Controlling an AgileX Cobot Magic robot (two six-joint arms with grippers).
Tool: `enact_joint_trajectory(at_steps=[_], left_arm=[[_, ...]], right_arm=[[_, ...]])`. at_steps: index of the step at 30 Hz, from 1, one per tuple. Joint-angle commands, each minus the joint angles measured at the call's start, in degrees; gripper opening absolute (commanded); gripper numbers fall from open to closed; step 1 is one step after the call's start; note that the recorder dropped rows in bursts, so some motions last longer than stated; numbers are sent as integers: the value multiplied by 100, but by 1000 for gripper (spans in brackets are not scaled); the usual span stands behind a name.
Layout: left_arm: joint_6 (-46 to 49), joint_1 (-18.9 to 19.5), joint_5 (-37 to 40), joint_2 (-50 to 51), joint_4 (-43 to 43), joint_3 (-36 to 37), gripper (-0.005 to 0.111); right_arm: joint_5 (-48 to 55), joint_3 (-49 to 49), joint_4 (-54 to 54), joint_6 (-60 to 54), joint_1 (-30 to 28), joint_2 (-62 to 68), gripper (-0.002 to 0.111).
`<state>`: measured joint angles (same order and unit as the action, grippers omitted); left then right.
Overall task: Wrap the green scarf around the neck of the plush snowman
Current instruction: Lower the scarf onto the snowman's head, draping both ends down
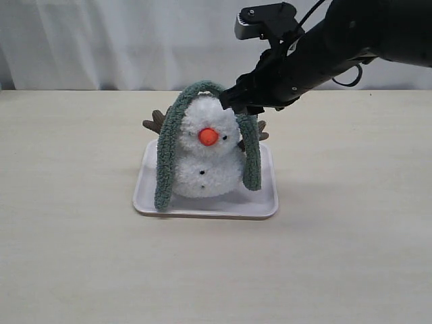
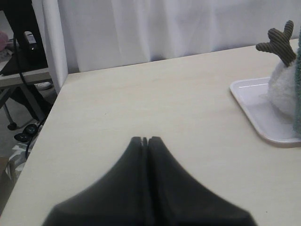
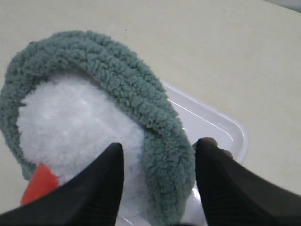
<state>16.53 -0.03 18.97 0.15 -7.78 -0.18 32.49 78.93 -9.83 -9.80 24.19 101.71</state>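
Exterior view: pale table (image 1: 81, 270), white curtain (image 1: 135, 40)

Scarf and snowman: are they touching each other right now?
Touching. The right wrist view shows the scarf lying directly on the white head of the snowman, no gap between.

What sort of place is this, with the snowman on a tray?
Probably a robot test lab: a plain pale table, a white curtain behind it, and cables on the floor beside it.
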Motion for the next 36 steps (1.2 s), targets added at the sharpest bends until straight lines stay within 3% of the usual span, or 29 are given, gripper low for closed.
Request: enact_joint_trajectory(at_steps=[1,11,20,36], left_arm=[[-33,-29,-45,-15,-21,18,0],[-33,-29,-45,-15,-21,18,0],[-33,-29,-45,-15,-21,18,0],[-33,-29,-46,-15,-21,18,0]], right_arm=[[-193,35,47,-249,-8,162,44],[-257,35,28,-480,-8,401,4],[-314,35,-1135,-470,-8,401,4],[32,35,-1348,41,-8,253,4]])
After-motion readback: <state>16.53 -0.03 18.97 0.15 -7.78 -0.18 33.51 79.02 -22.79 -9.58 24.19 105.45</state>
